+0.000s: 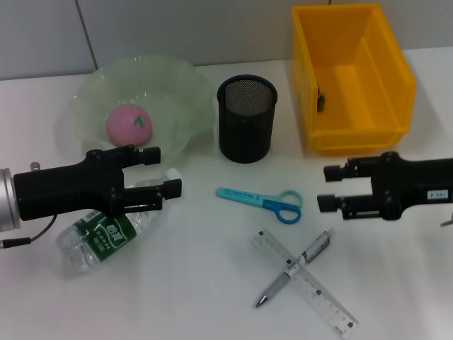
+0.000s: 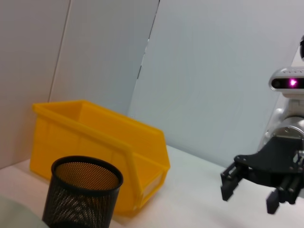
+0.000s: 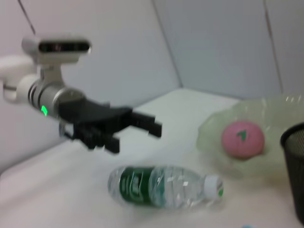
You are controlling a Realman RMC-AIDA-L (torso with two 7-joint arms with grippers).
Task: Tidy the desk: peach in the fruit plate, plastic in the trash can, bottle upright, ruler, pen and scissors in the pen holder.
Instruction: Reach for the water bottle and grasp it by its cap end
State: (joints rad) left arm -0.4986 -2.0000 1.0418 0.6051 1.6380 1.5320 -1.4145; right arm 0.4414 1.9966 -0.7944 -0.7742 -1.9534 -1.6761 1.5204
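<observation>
The pink peach [image 1: 129, 124] lies in the pale green fruit plate [image 1: 92, 85]. A clear bottle [image 1: 105, 238] with a green label lies on its side at the left. My left gripper [image 1: 164, 171] hovers open just above its cap end, holding nothing. Blue scissors [image 1: 262, 200] lie mid-table, and a pen [image 1: 294, 276] rests across a clear ruler [image 1: 306, 283] near the front. The black mesh pen holder [image 1: 246, 117] stands upright. My right gripper [image 1: 329, 188] is open and free, right of the scissors. Something small and dark [image 1: 320, 103] sits in the yellow trash can [image 1: 350, 74]; I cannot tell if it is the plastic.
The trash can [image 2: 95, 142] stands at the back right beside the pen holder [image 2: 83, 194]. The wrist views show the opposite grippers [image 2: 250, 194] [image 3: 135, 137], the bottle [image 3: 164, 185] and the peach [image 3: 242, 137]. A wall closes the far side.
</observation>
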